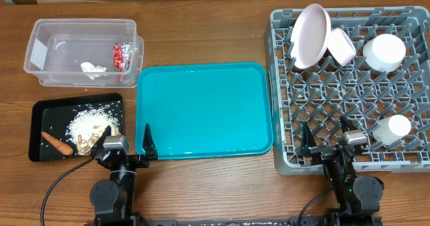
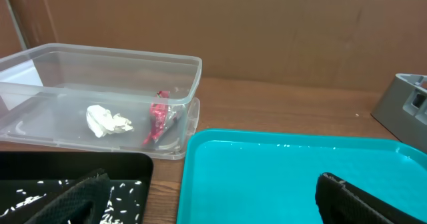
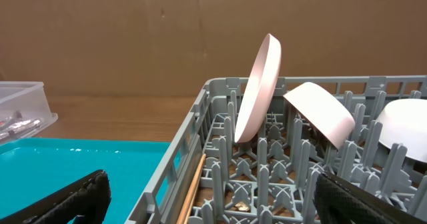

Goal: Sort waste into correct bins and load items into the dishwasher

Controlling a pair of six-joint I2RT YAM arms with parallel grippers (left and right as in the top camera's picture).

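The clear tub (image 1: 40,51) at the far left holds the red wrapper (image 1: 120,56) and the white paper bit (image 1: 92,68); both also show in the left wrist view (image 2: 159,121) (image 2: 107,122). The black tray (image 1: 40,115) holds rice (image 1: 87,122), beige scraps (image 1: 86,142) and the carrot (image 1: 57,144). The grey dish rack (image 1: 282,85) holds the pink plate (image 1: 309,34) on edge, a bowl (image 1: 341,44) and two cups (image 1: 384,51) (image 1: 393,128). Chopsticks (image 3: 193,187) lie along its left wall. My left gripper (image 1: 124,140) and right gripper (image 1: 327,137) are open and empty at the table's front.
The teal tray (image 1: 205,145) lies between the black tray and the rack, with nothing on it. The left gripper's fingers straddle the black tray's right edge and the teal tray's left edge (image 2: 193,184). The right gripper's fingers are over the rack's grid, near its front left corner (image 3: 193,137).
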